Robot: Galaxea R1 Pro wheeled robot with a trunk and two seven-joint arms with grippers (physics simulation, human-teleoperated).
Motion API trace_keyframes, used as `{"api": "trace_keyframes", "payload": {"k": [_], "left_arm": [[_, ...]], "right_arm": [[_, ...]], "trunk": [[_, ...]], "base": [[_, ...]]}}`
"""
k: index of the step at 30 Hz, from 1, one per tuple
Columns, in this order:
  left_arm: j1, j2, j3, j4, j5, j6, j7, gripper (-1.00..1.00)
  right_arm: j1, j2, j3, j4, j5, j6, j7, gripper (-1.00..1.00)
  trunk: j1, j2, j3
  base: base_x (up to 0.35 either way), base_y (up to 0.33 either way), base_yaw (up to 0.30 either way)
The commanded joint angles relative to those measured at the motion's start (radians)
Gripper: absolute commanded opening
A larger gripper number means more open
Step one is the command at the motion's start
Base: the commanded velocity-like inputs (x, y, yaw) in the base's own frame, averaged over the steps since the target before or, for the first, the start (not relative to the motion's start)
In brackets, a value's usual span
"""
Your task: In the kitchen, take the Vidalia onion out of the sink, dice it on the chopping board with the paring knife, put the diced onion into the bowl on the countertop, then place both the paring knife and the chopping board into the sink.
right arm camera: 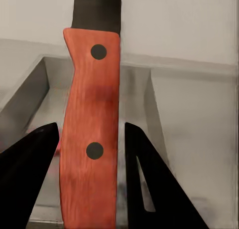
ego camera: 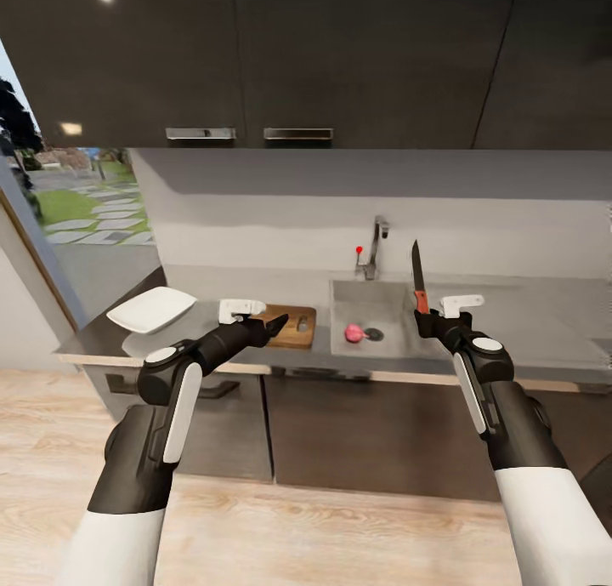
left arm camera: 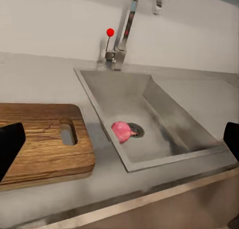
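Already my right gripper (ego camera: 427, 312) clenches the paring knife (ego camera: 417, 277) blade-up, ready for dicing; my left gripper (ego camera: 274, 322), released, faces the onion (left arm camera: 121, 130) in the sink (left arm camera: 164, 114).

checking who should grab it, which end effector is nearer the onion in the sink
Hard to call, roughly equal. The left end effector hovers over the chopping board beside the sink; the right end effector, holding the paring knife, is at the opposite rim from the onion.
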Motion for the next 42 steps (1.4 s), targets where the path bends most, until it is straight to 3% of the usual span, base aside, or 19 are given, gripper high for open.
{"api": "trace_keyframes", "payload": {"k": [1,13,42], "left_arm": [[-0.001,-0.001,0.001,-0.001,0.01,0.009,0.003,1.0],[0.0,0.0,0.001,-0.001,0.01,0.01,0.003,1.0],[-0.001,0.001,0.004,0.004,0.01,0.011,0.003,1.0]], "right_arm": [[-0.001,0.0,-0.001,-0.001,0.006,0.005,0.006,-1.0],[-0.001,0.0,-0.001,-0.001,0.006,0.005,0.006,-1.0],[-0.001,0.0,-0.001,-0.001,0.006,0.005,0.006,-1.0]], "trunk": [[0.0,-0.001,-0.001],[0.0,-0.001,-0.001],[0.0,-0.001,-0.001]], "base": [[0.075,-0.32,0.0],[0.085,-0.32,-0.116],[0.089,-0.304,-0.002]]}}
